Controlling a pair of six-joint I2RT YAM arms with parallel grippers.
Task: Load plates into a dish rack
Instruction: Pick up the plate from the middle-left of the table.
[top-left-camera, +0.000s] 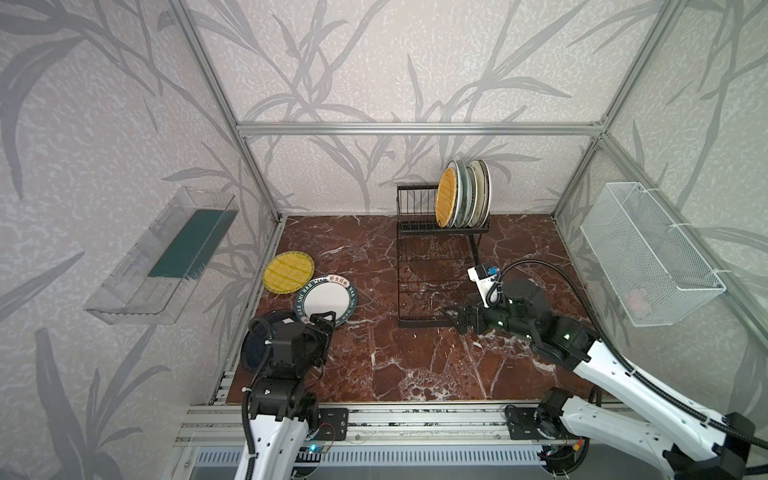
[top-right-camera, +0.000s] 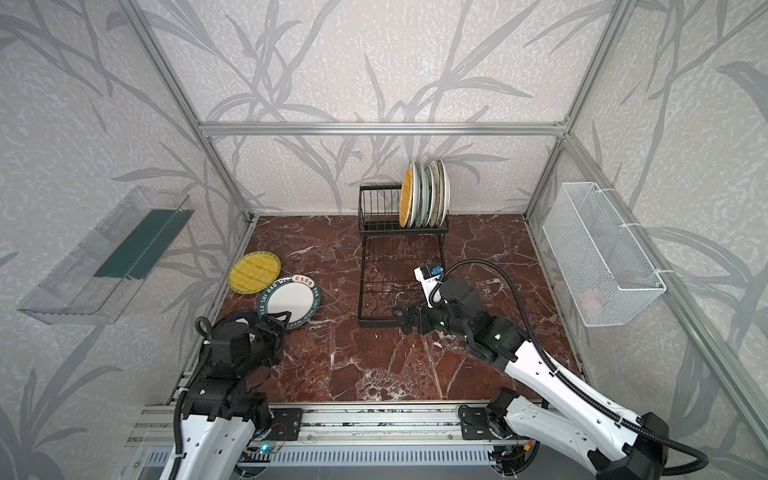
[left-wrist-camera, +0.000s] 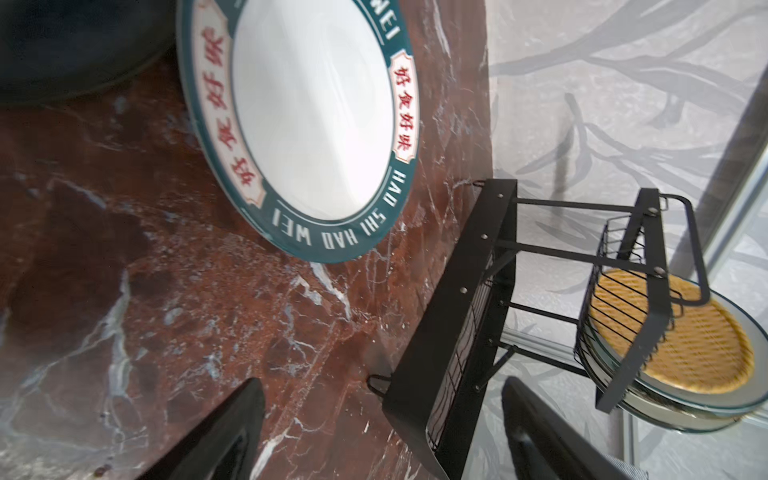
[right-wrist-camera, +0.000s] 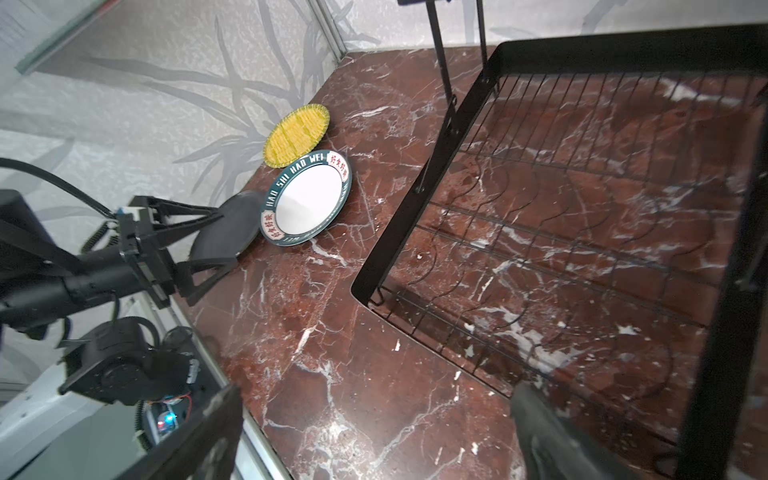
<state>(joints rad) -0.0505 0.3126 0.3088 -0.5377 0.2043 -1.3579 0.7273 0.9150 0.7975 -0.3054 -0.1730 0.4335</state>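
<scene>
Right wrist: black plate (right-wrist-camera: 232, 228), mostly unhidden

A clear bin (top-left-camera: 137, 270) faces a white mesh basket (top-left-camera: 648, 253)

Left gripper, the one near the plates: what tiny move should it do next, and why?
Probably slide the left gripper up to the near rim of the teal-rimmed white plate. Its jaws are open and empty, with only table and part of the black rack between them in the left wrist view. That plate's edge rests propped on the black plate, so its rim looks easiest to pinch.
</scene>
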